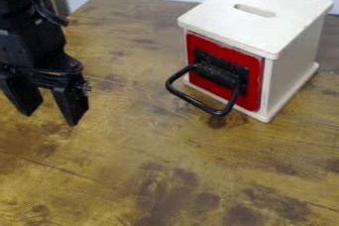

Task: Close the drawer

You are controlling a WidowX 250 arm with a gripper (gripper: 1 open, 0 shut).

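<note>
One pincer (48, 99) open, left of drawer (227, 71).

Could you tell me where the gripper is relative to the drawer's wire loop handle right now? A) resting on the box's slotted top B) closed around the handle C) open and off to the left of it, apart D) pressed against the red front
C: the gripper stands open over the wooden table, well left of the wire loop handle of the drawer, touching neither.
</note>
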